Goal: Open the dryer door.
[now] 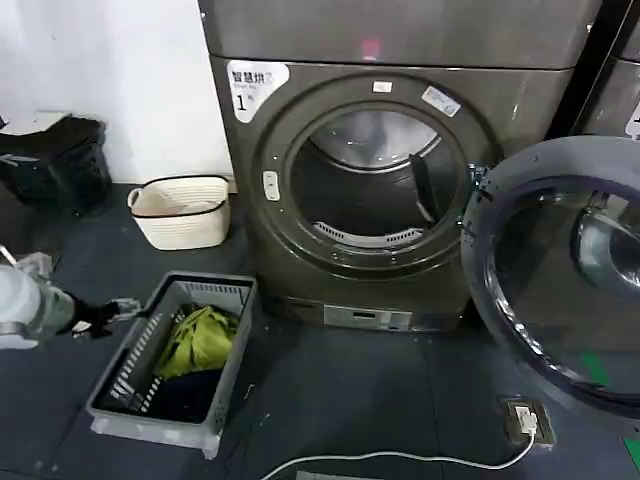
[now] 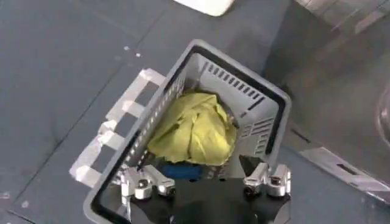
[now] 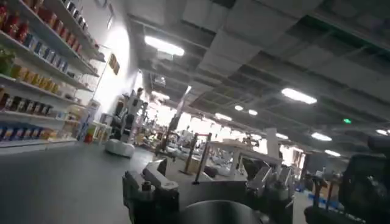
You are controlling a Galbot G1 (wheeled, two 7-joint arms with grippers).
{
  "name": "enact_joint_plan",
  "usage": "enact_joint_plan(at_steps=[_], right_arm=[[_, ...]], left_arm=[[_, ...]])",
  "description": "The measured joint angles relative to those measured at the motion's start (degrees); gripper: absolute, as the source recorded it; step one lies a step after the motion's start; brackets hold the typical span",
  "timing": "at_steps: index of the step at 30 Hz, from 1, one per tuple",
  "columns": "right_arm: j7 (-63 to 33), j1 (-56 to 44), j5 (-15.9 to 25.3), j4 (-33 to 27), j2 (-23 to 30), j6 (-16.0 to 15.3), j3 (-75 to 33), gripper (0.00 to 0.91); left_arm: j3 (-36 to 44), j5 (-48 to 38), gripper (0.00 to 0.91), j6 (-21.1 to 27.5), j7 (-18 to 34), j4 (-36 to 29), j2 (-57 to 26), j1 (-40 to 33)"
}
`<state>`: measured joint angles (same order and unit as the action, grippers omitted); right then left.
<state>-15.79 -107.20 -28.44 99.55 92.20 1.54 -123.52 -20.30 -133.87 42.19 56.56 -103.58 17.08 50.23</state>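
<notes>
The dark grey dryer (image 1: 400,60), with a white "1" sticker and a red light, stands at the back. Its round drum opening (image 1: 370,180) is uncovered. The dryer door (image 1: 545,270) hangs swung out wide to the right, its dark glass bowl facing the room. My left gripper (image 1: 118,308) hovers low at the left, by the grey basket's edge. In the left wrist view the left gripper (image 2: 206,182) is open above the basket with nothing between its fingers. My right gripper (image 3: 207,182) is open too, pointing out into the room, away from the dryer.
A grey laundry basket (image 1: 215,400) with yellow-green cloth (image 1: 200,335) sits on the floor front left. A white basket (image 1: 180,210) and a black bag (image 1: 55,160) stand by the wall. A floor socket (image 1: 527,418) with a white cable lies front right. A second grey machine (image 1: 615,90) stands far right.
</notes>
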Motion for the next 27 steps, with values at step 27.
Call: enact_joint_plan(at_steps=[27], right_arm=[[0.28, -0.01, 0.25, -0.45, 0.0, 0.17, 0.0, 0.907]], left_arm=[[0.69, -0.14, 0.907, 0.0, 0.08, 0.47, 0.45, -0.33]])
